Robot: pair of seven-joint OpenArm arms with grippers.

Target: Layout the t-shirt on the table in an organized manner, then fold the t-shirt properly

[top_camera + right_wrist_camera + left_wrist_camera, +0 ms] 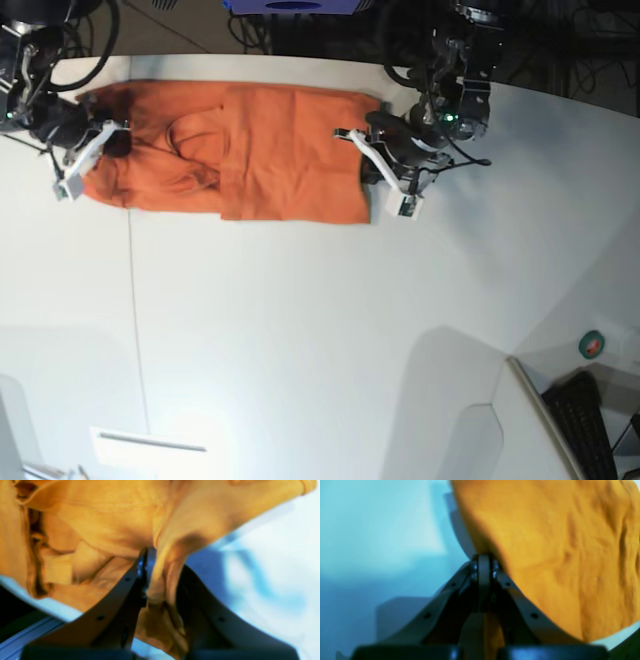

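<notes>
T-shirt (240,150): orange, short-sleeved. Lies in the upper left of the base view, stretched lengthwise across the far part of the table (320,330). Partly folded, I'd say; rumpled ridges show near its middle left and a layered edge runs down its centre.

Right gripper (160,580): at the shirt's left end in the base view. The right wrist view shows a bunched fold of orange cloth pinched between its dark jaws, with more cloth spilling below them. Clamped on the shirt.

Left gripper (483,562): at the shirt's right end in the base view. In the left wrist view its jaws meet at the tip, closed tight, with the shirt's edge lying right against them; a strip of orange shows low between the jaws, so it appears to hold a thin bit of fabric.

Step in hand, by my reading: both ends gripped, ready to draw the cloth taut or carry an edge over.

Notes for doing it well:
- Move both arms together at one height, so the fabric neither sags nor twists.
- Pull gently outward first to flatten the middle wrinkles.
- Watch the right grip; that bunch is thick and may drag extra layers along.
- Set edges down aligned before letting go.
</notes>
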